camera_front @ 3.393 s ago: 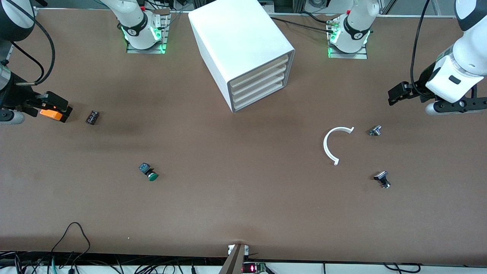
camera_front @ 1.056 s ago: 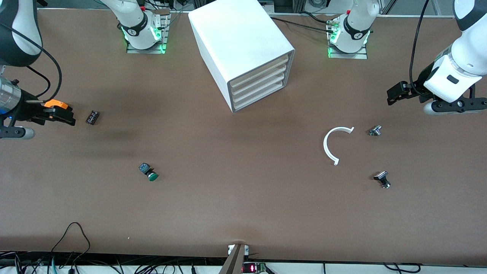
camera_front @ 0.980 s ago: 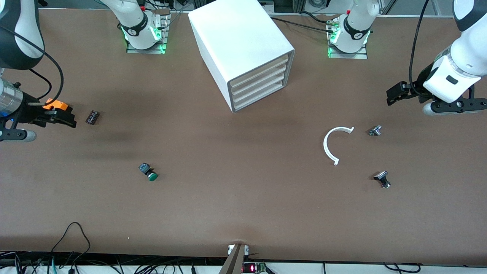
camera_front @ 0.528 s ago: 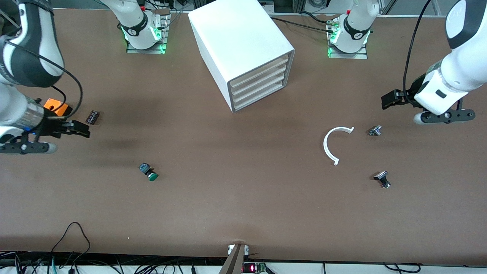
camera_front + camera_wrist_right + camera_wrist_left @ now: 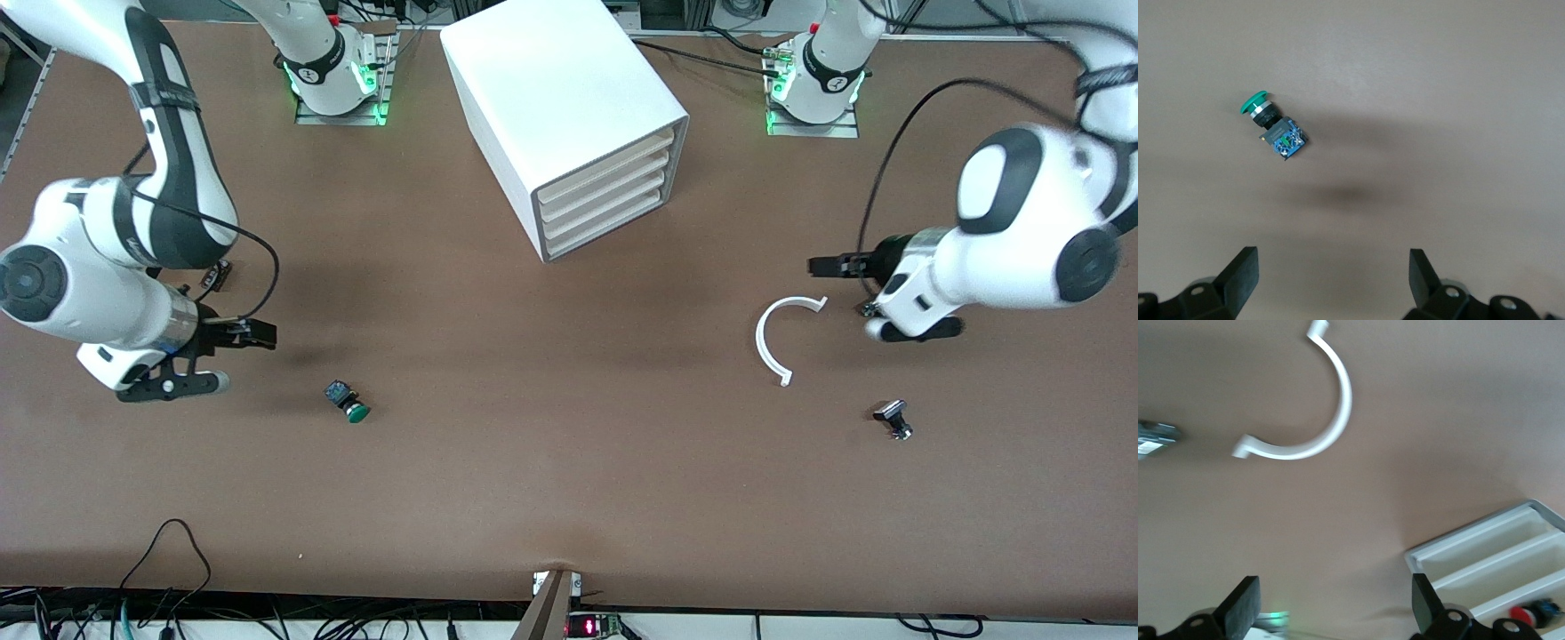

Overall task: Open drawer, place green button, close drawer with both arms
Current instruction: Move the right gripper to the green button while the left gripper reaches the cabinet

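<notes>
Button (image 5: 348,402) lying on brown surface (image 5: 569,462) at 4 o'clock from right gripper (image 5: 258,333), jaws apart, empty; left gripper (image 5: 822,264) over white arc (image 5: 773,333), jaws apart; cabinet (image 5: 569,116) drawers shut, small part beside left arm half hidden.

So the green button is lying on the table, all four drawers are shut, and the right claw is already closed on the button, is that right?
Not quite. The right claw is open and holds nothing; it is over bare table beside the button, as the right wrist view shows, with the button clear of its fingers. The button does lie on the table, and the front view shows the cabinet's drawers shut.
</notes>
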### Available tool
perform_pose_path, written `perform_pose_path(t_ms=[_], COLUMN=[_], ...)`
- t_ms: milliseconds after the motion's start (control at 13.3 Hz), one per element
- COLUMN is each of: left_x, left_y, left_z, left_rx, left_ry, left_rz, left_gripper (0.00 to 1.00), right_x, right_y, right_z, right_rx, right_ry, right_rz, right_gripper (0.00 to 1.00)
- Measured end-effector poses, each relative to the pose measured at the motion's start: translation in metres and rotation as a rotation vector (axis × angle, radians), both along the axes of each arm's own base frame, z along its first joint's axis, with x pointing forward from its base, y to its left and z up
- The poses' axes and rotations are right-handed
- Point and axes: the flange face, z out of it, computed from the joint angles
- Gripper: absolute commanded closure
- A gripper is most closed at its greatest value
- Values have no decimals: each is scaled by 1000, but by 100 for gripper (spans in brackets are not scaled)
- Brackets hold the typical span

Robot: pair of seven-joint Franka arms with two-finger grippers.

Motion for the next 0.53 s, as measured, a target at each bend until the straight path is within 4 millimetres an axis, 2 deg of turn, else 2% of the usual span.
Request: perform_pose_path(t_ms=[151,226,377,528], left_x=[-8,-14,-26,-36], left_y=[-20,-31,-60,-89], left_z=[-56,-77,-110,-135], left_rx=[-108,-164,-273,-381], left_ry=[69,95,131,133], left_rz=[32,25,-9,-26], left_gripper=[0,0,0,0], right_x=[3,4,4,2], right_y=[19,32,55,65], right_z=[-32,-48,-77,-103], right_rx=[-1,-2,-2,4], right_ry=[7,13,-4,-57], right_rz=[33,52,87,107], right_gripper=[0,0,0,0])
